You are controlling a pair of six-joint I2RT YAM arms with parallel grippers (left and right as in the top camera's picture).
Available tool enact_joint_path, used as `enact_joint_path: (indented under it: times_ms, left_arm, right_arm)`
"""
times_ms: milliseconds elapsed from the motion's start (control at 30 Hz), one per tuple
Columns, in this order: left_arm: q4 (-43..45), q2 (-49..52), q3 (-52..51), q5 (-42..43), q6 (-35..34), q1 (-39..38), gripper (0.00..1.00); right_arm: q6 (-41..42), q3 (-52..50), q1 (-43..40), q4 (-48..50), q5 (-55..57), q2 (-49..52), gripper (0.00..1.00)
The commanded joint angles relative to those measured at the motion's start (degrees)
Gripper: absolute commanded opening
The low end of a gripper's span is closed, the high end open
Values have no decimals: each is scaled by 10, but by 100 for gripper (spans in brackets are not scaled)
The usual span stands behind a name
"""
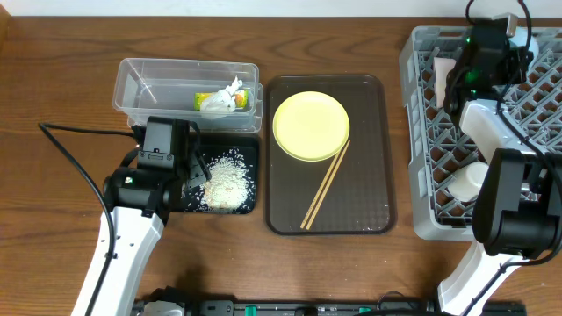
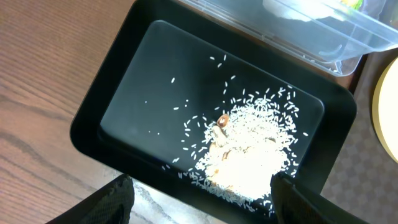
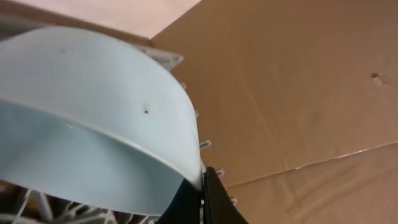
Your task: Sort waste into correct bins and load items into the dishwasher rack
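The left fingers (image 2: 115, 202) spread wide above the shallow black tray (image 2: 124, 93) holding white rice grains (image 2: 249, 155). The right fingers (image 3: 211, 199) pinch the rim of the light blue bowl (image 3: 93, 112) over the grey plastic lattice rack (image 1: 420, 105).

Taking the serving tray (image 1: 369, 114) as centre: the plate (image 1: 311, 125) lies on its back half, and the chopsticks (image 1: 325, 185) slant across just in front of the plate. Left of the serving tray, the tub (image 1: 140, 83) sits behind and the shallow tray (image 1: 248, 149) just in front of it. The wrapper (image 1: 211, 99) and tissue (image 1: 232, 95) lie in the tub. The rice (image 1: 226, 183) lies in the shallow tray, below my left gripper (image 2: 202, 193). The rack (image 1: 420, 132) stands right of the serving tray, and my right gripper (image 3: 202, 193) pinches a bowl (image 3: 93, 106) over the rack's back part.
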Motion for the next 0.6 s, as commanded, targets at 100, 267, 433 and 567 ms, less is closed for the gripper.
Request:
enact_joint_path:
  times_ms: [100, 267, 433, 567]
  left_arm:
    - [-2, 2, -5, -13, -10, 3, 73]
    - [-2, 2, -5, -13, -10, 3, 73]
    - [-2, 2, -5, -13, -10, 3, 73]
    - [-2, 2, -5, -13, -10, 3, 73]
  right_arm:
    - [75, 1, -11, -29, 11, -15, 1]
    - [81, 1, -8, -33, 11, -15, 1]
    - [119, 1, 5, -92, 11, -15, 1]
    - [178, 1, 16, -165, 11, -15, 1]
